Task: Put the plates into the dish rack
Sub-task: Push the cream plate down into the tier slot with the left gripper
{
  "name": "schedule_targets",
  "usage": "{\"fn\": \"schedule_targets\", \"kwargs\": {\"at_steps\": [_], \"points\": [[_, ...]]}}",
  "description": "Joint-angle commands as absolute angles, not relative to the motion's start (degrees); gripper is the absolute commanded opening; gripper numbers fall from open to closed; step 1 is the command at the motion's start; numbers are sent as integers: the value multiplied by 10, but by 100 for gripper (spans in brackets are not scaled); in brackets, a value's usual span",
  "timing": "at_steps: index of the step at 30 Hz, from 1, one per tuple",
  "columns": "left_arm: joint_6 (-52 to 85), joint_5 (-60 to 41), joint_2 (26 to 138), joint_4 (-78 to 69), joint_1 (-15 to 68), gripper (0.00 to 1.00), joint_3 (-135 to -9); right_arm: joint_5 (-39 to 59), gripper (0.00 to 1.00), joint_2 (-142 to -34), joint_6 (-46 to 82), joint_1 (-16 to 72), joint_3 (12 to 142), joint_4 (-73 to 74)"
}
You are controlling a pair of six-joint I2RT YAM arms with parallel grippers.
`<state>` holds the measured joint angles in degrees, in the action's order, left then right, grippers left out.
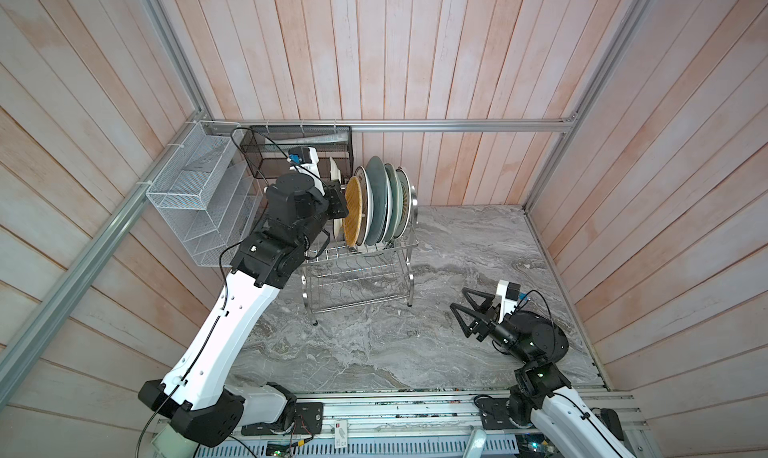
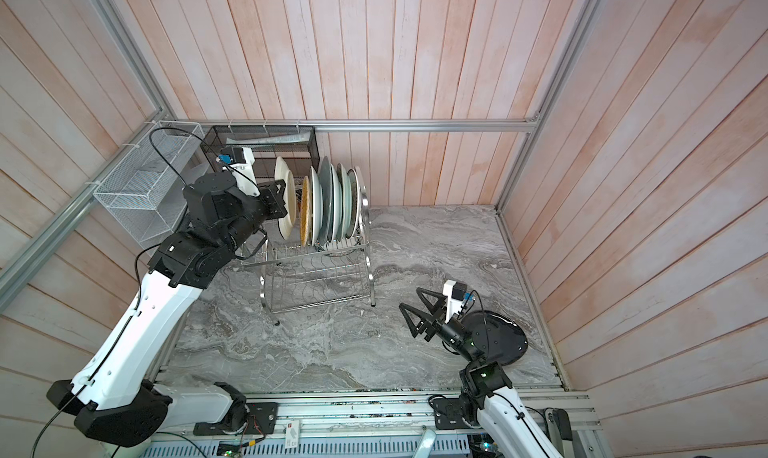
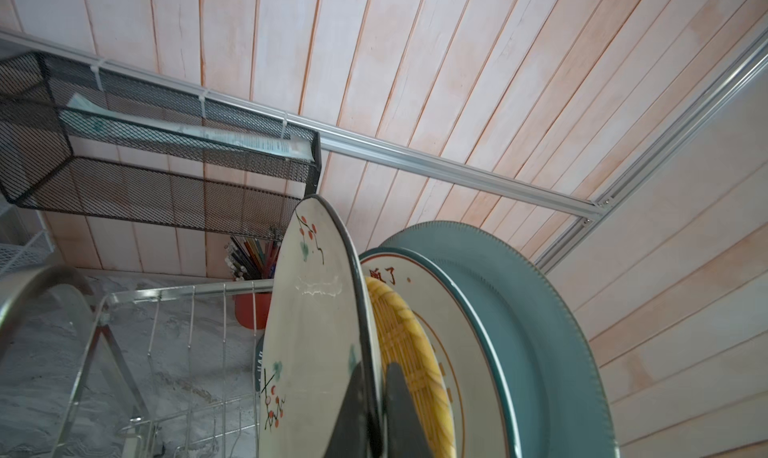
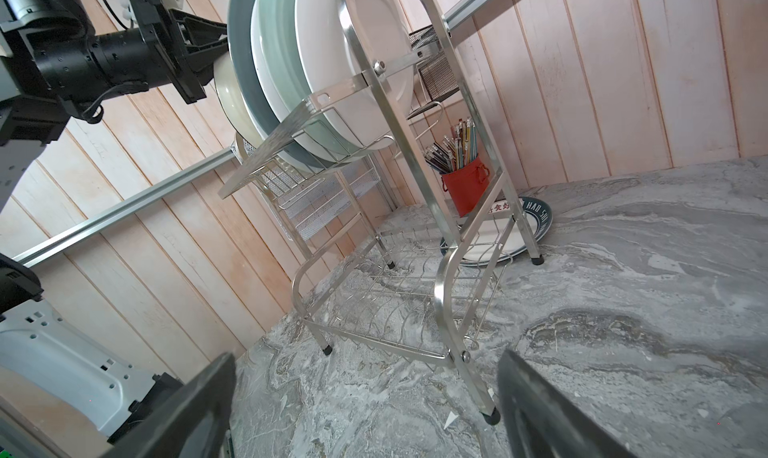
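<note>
My left gripper [image 2: 282, 200] is pinched shut on the rim of a cream plate [image 3: 307, 331] with small red and green sprigs. It holds the plate upright at the left end of the dish rack [image 2: 316, 277], over the upper tier. Just beside it stands the yellow woven disc [image 1: 354, 211], then the other plates [image 1: 384, 202], packed on edge toward the right end frame. They overlap so much that I cannot count them for sure.

The cream plate looks like glazed ceramic: stiff, fairly heavy, slick, and quick to chip against steel wire. I judge the rim the only sound place to grip, 1 finger on each face. The disc looks light and rough, far less touchy.

The wrist view cuts off the plate's lower edge, and in both top views it is lost against my arm and the wires. I cannot tell whether it sits between prongs yet.

Behind the rack another plate [image 4: 536, 223] lies flat on the counter [image 4: 623, 310]. A red pot [image 4: 465, 186] of pencils seems to stand on it.

My right gripper [image 2: 409, 298] hangs wide open and empty over the counter, well apart from the rack. A black plate [image 2: 505, 341] lies under that arm, half covered.
</note>
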<state>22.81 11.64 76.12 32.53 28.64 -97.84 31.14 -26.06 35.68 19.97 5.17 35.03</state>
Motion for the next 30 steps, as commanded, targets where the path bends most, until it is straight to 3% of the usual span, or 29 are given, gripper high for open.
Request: {"fn": "schedule_targets", "kwargs": {"at_steps": [1, 24, 30], "points": [[245, 101, 744, 244, 285, 0, -979, 307, 98, -265, 349, 204, 49, 367], [249, 134, 752, 249, 289, 0, -927, 296, 98, -276, 343, 213, 53, 360], [198, 200, 763, 253, 343, 6, -936, 292, 98, -276, 341, 214, 54, 357]]}}
